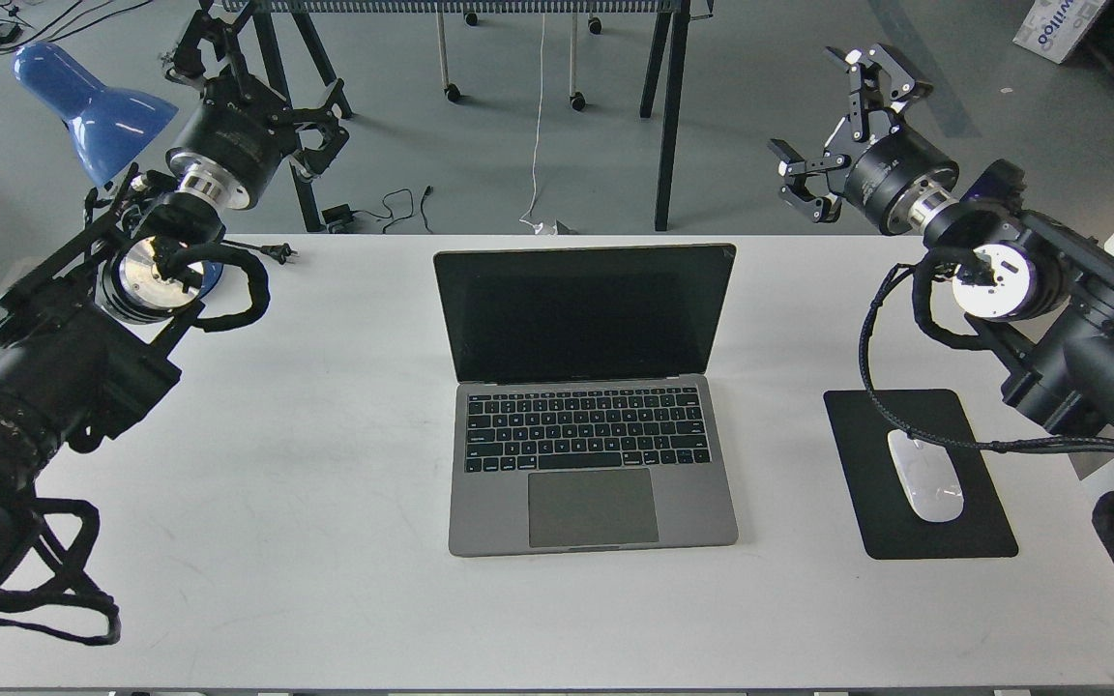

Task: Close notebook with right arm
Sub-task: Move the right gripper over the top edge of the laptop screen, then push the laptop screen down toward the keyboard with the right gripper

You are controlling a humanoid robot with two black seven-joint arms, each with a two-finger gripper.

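The notebook (591, 406) is a grey laptop standing open in the middle of the white table (325, 580), its black screen upright and facing me, keyboard and trackpad showing. My right gripper (833, 121) is open and empty, held high beyond the table's far edge, up and to the right of the screen's top right corner, apart from it. My left gripper (252, 63) is open and empty at the far left, well away from the notebook.
A black mouse pad (915, 474) with a white mouse (926, 476) lies right of the notebook, with my right arm's braided cable hanging over it. A blue lamp (98, 97) stands at the far left. Table legs and cables are on the floor behind.
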